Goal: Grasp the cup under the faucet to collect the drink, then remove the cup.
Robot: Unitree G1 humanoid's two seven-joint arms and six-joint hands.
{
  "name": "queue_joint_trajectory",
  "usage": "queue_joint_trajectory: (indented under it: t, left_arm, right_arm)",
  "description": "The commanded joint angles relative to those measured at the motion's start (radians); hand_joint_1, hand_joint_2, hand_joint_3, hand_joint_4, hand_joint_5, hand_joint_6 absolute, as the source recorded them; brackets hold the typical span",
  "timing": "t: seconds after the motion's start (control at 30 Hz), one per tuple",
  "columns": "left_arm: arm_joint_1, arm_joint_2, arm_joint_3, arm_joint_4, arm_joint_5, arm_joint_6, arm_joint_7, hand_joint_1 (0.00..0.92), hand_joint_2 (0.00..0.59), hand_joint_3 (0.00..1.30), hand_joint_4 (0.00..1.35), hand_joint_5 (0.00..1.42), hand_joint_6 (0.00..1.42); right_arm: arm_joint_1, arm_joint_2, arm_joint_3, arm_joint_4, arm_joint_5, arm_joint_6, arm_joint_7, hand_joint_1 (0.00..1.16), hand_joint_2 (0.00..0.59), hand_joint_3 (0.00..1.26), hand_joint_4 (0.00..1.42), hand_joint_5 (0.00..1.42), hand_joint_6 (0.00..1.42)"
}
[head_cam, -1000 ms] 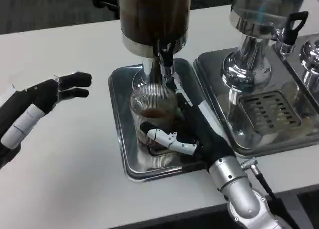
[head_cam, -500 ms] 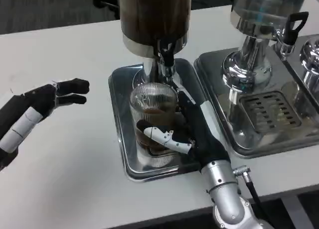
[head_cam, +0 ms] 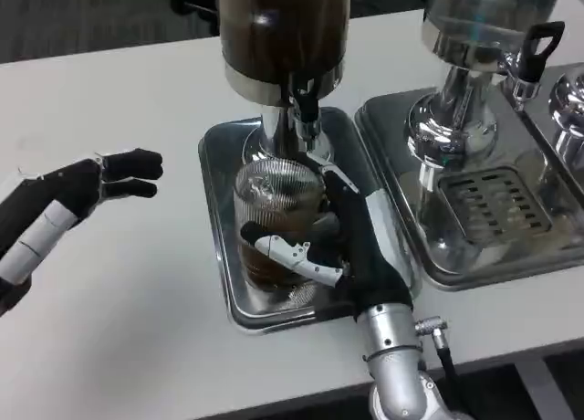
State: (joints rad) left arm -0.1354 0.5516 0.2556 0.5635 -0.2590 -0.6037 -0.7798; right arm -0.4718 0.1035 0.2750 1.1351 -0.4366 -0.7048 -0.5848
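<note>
right hand [head_cam: 333, 242] is closing round the ribbed glass cup [head_cam: 274, 215], thumb across the near face and the other fingers reaching round the far right side, but it does not yet hold the cup. the cup stands upright, its long axis vertical, on the steel drip tray [head_cam: 219, 246], partly filled with brown drink. since the wrist and silver forearm come in from the near right edge of the table, the cup lies ahead and a little to the left of the palm, and the clear way out looks to be back toward the robot along the tray's length. left hand [head_cam: 78, 196] hangs over the bare white table [head_cam: 137, 329] well apart to the left, fingers stretched out and holding nothing; it is much the farther of the two from the cup. just beyond the cup's rim hangs the black faucet [head_cam: 304, 105], almost directly above the mouth, fixed under the dark drink dispenser [head_cam: 283, 32]. i judge the glass must drop or slide clear of that spout before any lift. to the right sits a second tray with a slotted grate [head_cam: 488, 205] beneath another dispenser.
</note>
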Motion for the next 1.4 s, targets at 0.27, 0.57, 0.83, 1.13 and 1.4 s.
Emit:
queue_joint_trajectory:
  t: [0.27, 0.57, 0.83, 1.13, 1.4]
  left_arm:
    - [0.013, 0.011, -0.009, -0.009, 0.013, 0.008, 0.005, 0.0, 0.095, 0.32, 0.27, 0.28, 0.17]
    - [0.011, 0.009, -0.01, -0.003, 0.013, 0.008, 0.004, 0.0, 0.095, 0.31, 0.27, 0.28, 0.17]
    - [0.003, 0.007, -0.015, 0.004, 0.013, 0.009, 0.002, 0.0, 0.091, 0.31, 0.28, 0.29, 0.17]
    - [-0.012, 0.001, -0.022, 0.02, 0.013, 0.006, 0.001, 0.0, 0.092, 0.3, 0.28, 0.29, 0.17]
    - [-0.029, 0.0, -0.034, 0.036, 0.011, -0.005, 0.004, 0.0, 0.093, 0.3, 0.28, 0.3, 0.17]
  right_arm:
    - [0.024, -0.005, 0.027, -0.005, -0.068, -0.021, -0.165, 0.79, 0.213, 0.4, 0.62, 0.79, 1.08]
    - [0.029, -0.017, 0.037, -0.02, -0.107, -0.032, -0.265, 0.8, 0.218, 0.46, 0.68, 0.86, 1.17]
    - [0.043, -0.049, 0.055, -0.062, -0.141, -0.047, -0.336, 0.81, 0.225, 0.53, 0.75, 0.95, 1.28]
    - [0.094, -0.08, 0.058, -0.15, -0.165, -0.069, -0.385, 0.89, 0.189, 0.58, 0.79, 1.03, 1.37]
    - [0.139, -0.108, 0.05, -0.199, -0.162, -0.071, -0.367, 0.9, 0.17, 0.6, 0.81, 1.04, 1.39]
